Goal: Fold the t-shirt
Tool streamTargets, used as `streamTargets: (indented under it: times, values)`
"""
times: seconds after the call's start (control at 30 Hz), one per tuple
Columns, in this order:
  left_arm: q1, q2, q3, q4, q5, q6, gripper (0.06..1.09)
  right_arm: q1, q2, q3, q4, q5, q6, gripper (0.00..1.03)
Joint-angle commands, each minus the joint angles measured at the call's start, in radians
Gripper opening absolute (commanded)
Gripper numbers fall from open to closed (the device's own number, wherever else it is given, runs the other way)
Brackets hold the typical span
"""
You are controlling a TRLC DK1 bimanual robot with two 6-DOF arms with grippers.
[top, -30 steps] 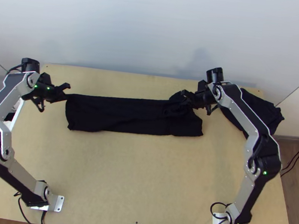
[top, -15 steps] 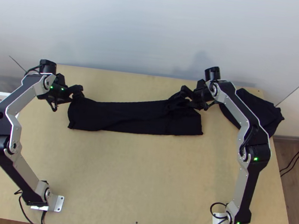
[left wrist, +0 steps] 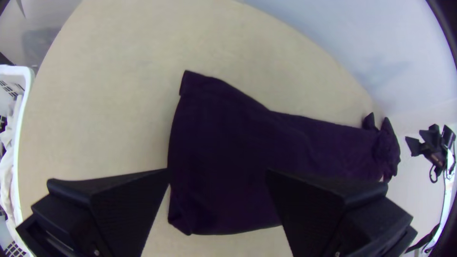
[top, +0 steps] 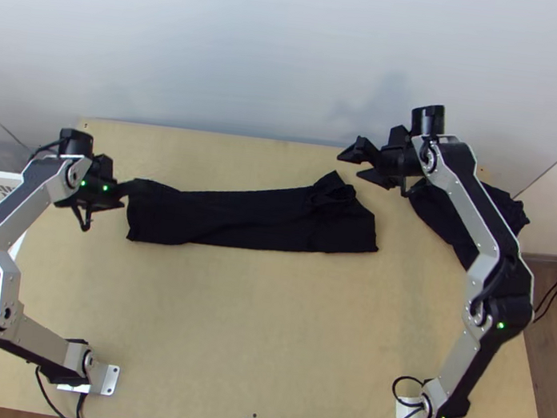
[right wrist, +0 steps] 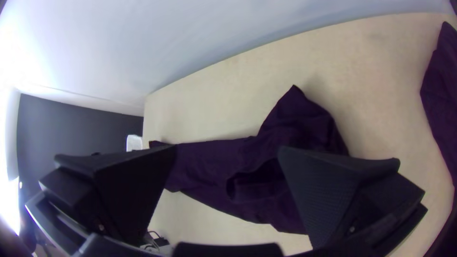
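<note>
- A light wooden table is being shown running back to a pale wall, with a robot arm being mounted near each of its two near corners.
- A white basket, with light cloth being carried inside, is being kept beside the table's left edge.
- The dark t-shirt is being laid out as a long folded strip in the table's far half, its length being set roughly along the far edge. Its left end is being placed near the left edge; its right end, right of the middle, is being left bunched, with a loose fold and a corner being pointed at the far edge.
- A second dark cloth is being left at the table's far right corner, partly being covered by the right arm.
- The right gripper is being held wide open near the far edge, just beyond the t-shirt's bunched end, with nothing being gripped.
- The left gripper is being held wide open at the t-shirt's left end, toward the left edge. Cloth is being seen below the gap, but none is being pinched; whether the fabric is being touched cannot be told.
</note>
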Motion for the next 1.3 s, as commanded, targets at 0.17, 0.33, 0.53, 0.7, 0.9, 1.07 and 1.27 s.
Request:
streamTargets:
  times: [0.17, 0.33, 0.53, 0.7, 0.9, 1.07, 1.27]
  values:
    - [-0.047, 0.031, -0.141, 0.160, -0.115, 0.044, 1.04, 0.126, -0.107, -0.120, -0.006, -0.021, -0.031, 0.99]
    - [-0.101, 0.102, -0.100, 0.173, -0.141, 0.026, 1.04, 0.164, -0.104, -0.136, -0.006, -0.021, -0.048, 0.99]
    - [-0.132, 0.163, -0.088, 0.174, -0.187, 0.017, 1.03, 0.182, -0.098, -0.122, 0.000, -0.021, -0.048, 0.98]
    - [-0.161, 0.174, -0.091, 0.182, -0.192, 0.017, 0.82, 0.196, -0.081, -0.120, 0.005, -0.021, -0.048, 0.98]
    - [-0.208, 0.141, -0.089, 0.220, -0.197, 0.017, 0.09, 0.224, -0.038, -0.102, 0.009, -0.021, -0.048, 0.98]
    - [-0.234, 0.074, -0.036, 0.176, -0.195, -0.014, 0.10, 0.265, 0.023, -0.100, 0.009, -0.021, -0.061, 0.98]
    - [-0.253, -0.006, 0.089, 0.071, -0.154, -0.061, 0.10, 0.304, 0.118, -0.108, 0.038, -0.017, -0.078, 0.98]
